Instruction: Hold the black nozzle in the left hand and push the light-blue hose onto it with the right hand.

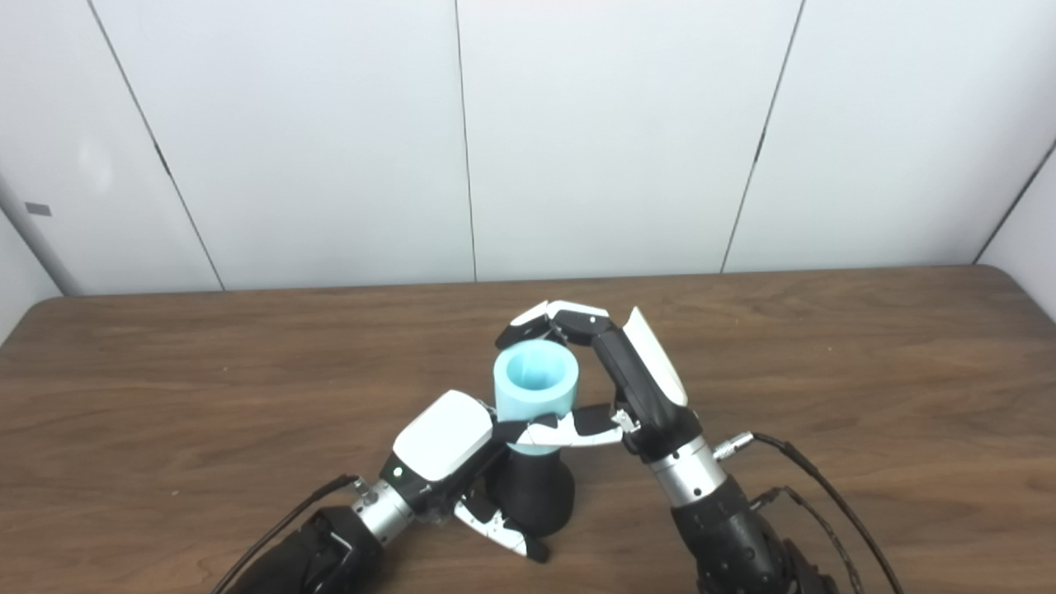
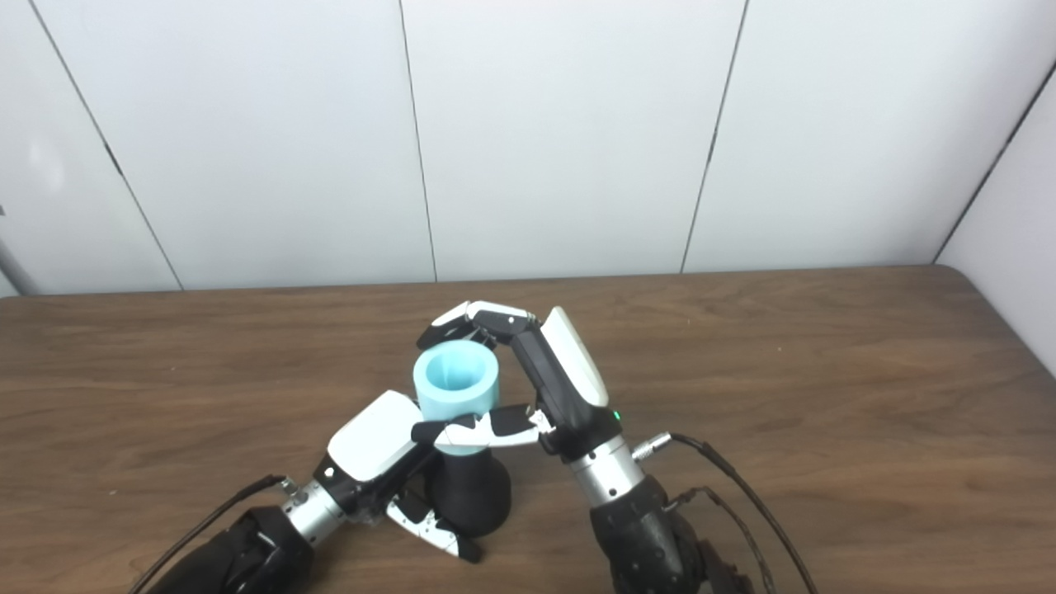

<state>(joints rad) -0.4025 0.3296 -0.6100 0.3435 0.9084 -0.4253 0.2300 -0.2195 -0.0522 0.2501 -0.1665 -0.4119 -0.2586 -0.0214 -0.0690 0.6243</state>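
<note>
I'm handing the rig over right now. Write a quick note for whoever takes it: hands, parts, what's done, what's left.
Left hand: shut on the black nozzle, which stands flared end down on the table.
Right hand: shut on the light-blue hose, fingers behind it, thumb in front.
Done: hose sits upright on the nozzle's top, open end up.
Left: seating depth is hidden; push down if needed, then release.

Both the left hand (image 1: pixel 441 450) and right hand (image 1: pixel 635 388) have white shells, black fingers, silver wrist cuffs, black forearms and thin black cables.
</note>
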